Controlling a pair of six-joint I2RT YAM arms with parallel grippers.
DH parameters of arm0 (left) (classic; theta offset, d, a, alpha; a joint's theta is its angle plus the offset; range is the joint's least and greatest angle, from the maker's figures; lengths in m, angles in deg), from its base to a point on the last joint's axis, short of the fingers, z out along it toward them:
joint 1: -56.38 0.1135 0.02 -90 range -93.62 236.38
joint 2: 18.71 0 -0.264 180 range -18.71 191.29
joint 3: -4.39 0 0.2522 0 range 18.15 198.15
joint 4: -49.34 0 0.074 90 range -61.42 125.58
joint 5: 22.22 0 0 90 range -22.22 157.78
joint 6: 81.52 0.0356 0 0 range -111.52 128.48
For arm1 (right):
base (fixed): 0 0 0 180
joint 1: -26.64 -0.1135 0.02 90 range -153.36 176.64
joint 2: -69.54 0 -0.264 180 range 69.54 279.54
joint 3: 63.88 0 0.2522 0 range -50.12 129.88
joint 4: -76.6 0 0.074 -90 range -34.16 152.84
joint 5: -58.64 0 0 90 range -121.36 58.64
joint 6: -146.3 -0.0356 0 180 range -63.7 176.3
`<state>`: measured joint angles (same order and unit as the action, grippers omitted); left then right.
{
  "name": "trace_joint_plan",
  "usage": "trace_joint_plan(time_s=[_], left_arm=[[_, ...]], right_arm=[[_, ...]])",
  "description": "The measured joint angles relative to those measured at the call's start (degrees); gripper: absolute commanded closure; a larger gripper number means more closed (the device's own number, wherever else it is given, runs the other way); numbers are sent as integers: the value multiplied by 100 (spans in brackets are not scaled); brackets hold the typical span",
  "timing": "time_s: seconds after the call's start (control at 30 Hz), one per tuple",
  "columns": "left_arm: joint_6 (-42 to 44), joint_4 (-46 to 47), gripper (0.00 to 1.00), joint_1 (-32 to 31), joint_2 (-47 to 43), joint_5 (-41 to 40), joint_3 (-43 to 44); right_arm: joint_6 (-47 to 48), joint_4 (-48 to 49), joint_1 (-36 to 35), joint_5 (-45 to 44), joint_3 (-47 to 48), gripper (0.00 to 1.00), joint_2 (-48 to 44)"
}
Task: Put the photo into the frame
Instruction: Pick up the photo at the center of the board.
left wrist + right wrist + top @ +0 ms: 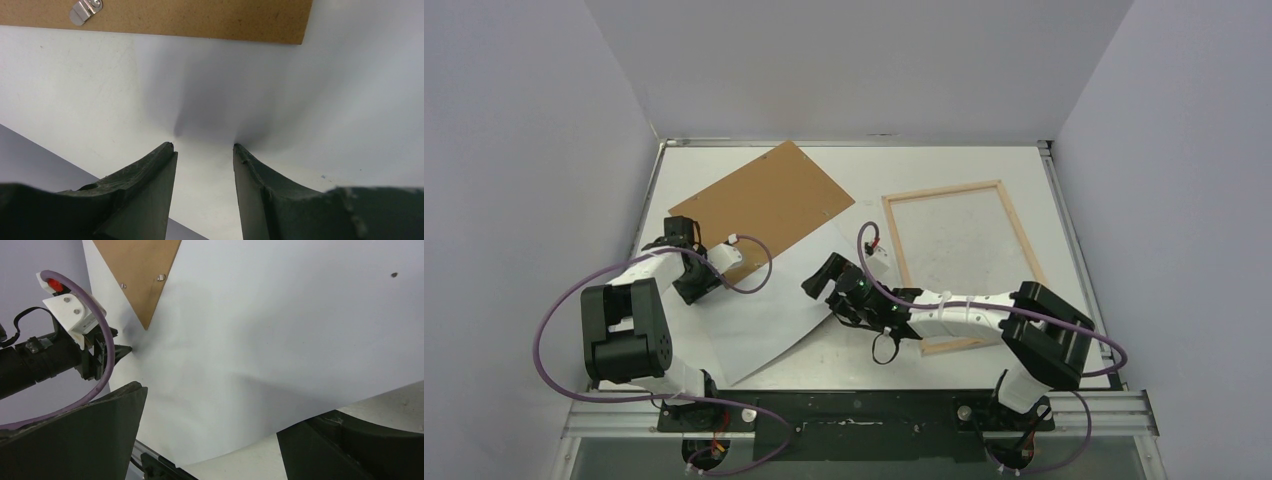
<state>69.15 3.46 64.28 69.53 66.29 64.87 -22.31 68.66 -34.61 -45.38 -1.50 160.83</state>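
The photo (769,305) lies white back up on the table, left of centre, partly under the brown backing panel (764,198). The pale wood frame (1022,232) lies flat at the right. My left gripper (696,280) is open, with both fingertips (170,147) pressed down on the photo's left part (210,90). My right gripper (829,285) is wide open at the photo's right edge. In the right wrist view the sheet (260,340) bows up and its edge runs between my jaws (225,407). The print side is hidden.
The backing panel's edge with a metal clip (86,10) sits just beyond my left fingertips; its corner (140,275) also shows in the right wrist view. My left gripper (112,352) shows there too. A metal rail (854,410) runs along the near table edge. Walls enclose three sides.
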Motion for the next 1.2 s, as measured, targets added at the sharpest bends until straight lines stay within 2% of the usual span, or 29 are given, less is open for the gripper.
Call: trace_joint_plan(time_s=[0.07, 0.2, 0.23, 0.33, 0.37, 0.43, 0.47, 0.5, 0.53, 0.57, 0.67, 0.87, 1.2], left_arm=[[0, 0, 56, 0, 0, 0, 0], [2, -2, 56, 0, 0, 0, 0], [2, -2, 56, 0, 0, 0, 0], [0, -15, 55, 0, 0, 2, 4], [-2, -28, 55, 2, 7, 4, 15], [-20, -114, 54, 9, 39, 46, 76], [-37, -186, 53, 15, 57, 96, 120], [-66, -273, 34, 37, 70, 184, 164], [-114, -391, 5, 63, 74, 293, 214], [-146, -542, 2, 92, 74, 389, 273], [-319, -1036, 4, 203, 72, 573, 616], [-708, -1853, 4, 481, -127, 1104, 1843], [-1991, -2234, 4, 651, -807, 1976, 3821]], right_arm=[[-42, -11, 11, -7, 2, 6, 44], [-96, -87, 48, -9, 2, 31, 151], [-107, -116, 52, -15, 2, 40, 155], [-90, -186, 87, -26, 15, 77, 155], [-72, -210, 101, -37, 20, 85, 155], [-31, -247, 138, -81, 28, 93, 155], [-7, -271, 162, -114, 31, 94, 155], [4, -299, 166, -144, 42, 95, 155], [37, -367, 170, -184, 61, 95, 153], [61, -407, 173, -205, 76, 95, 142], [210, -616, 188, -334, 90, 95, -24], [728, -1156, 142, -643, 426, 95, -597], [2076, -2269, -142, -824, 2173, 95, -855]])
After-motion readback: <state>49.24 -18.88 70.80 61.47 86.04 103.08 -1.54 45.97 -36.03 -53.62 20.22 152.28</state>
